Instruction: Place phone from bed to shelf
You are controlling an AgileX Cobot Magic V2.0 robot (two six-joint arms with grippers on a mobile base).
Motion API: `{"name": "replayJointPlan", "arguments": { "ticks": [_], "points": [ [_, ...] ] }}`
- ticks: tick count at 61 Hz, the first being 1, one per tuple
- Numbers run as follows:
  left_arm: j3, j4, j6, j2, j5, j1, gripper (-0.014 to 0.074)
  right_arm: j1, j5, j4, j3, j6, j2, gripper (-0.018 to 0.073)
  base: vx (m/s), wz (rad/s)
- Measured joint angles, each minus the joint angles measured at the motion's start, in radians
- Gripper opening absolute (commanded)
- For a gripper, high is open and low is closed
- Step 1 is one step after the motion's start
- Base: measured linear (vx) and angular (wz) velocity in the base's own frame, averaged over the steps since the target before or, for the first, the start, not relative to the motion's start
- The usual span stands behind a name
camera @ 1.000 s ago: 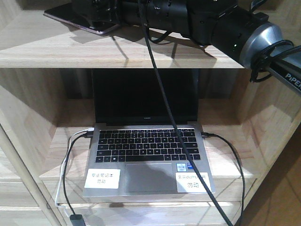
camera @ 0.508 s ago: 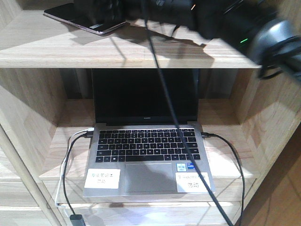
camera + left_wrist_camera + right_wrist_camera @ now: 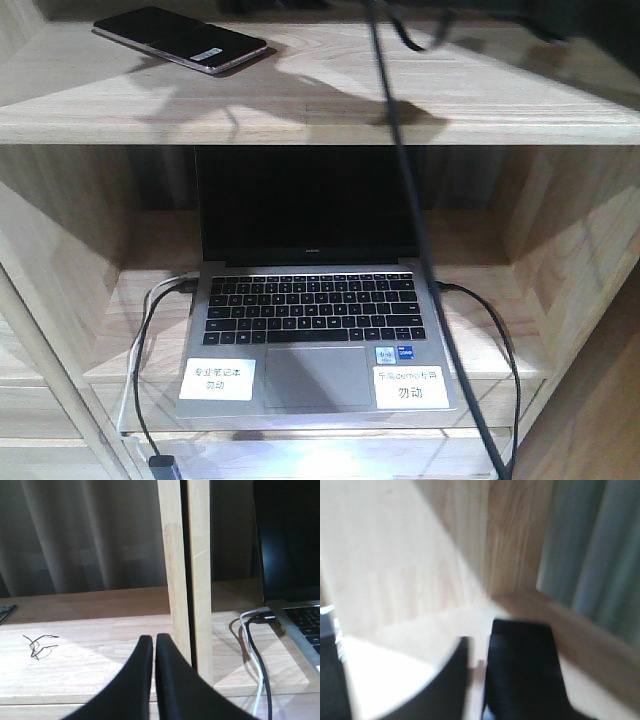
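Phone uncovered; arm withdrawn.

Your left tool has smooth, matte black, tapering curved fingers; your right tool looks black and blurred; a black cable hangs.

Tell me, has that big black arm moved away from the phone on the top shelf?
Yes. It covered part of the phone before; now it has drawn back toward the upper right of the front view, leaving the phone lying bare on the top plank above the laptop.

Laptop palm-rest stickers: both end "勿动"; upper lines and other print illegible.
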State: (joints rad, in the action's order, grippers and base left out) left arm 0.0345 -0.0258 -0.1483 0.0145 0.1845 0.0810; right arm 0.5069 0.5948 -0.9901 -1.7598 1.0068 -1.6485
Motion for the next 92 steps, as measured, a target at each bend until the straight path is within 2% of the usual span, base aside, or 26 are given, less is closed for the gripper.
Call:
{"name": "replayJointPlan", "arguments": {
  "ticks": [29, 50, 61, 77, 92],
  "points": [
    [0.000, 0.000, 0.000, 0.000, 0.000, 0.000, 0.0001, 0.000, -0.251, 0.007, 0.549, 0.017, 0.502, -0.0007, 0.00, 0.00],
    [0.000, 0.000, 0.000, 0.000, 0.000, 0.000, 0.0001, 0.000, -0.350, -0.001, 0.949, 0.016, 0.909, -0.0007, 0.00, 0.00],
    [0.000, 0.000, 0.000, 0.000, 0.000, 0.000, 0.0001, 0.000, -0.359, -0.004, 1.123, 0.014, 1.101, -0.0007, 0.00, 0.00],
    [0.000, 0.000, 0.000, 0.000, 0.000, 0.000, 0.0001, 0.000, -0.361, -0.005, 1.290, 0.014, 1.312, -0.0007, 0.00, 0.00],
    [0.000, 0.000, 0.000, 0.000, 0.000, 0.000, 0.0001, 0.000, -0.361, -0.022, 1.351, 0.014, 1.354, -0.0007, 0.00, 0.00]
  ]
}}
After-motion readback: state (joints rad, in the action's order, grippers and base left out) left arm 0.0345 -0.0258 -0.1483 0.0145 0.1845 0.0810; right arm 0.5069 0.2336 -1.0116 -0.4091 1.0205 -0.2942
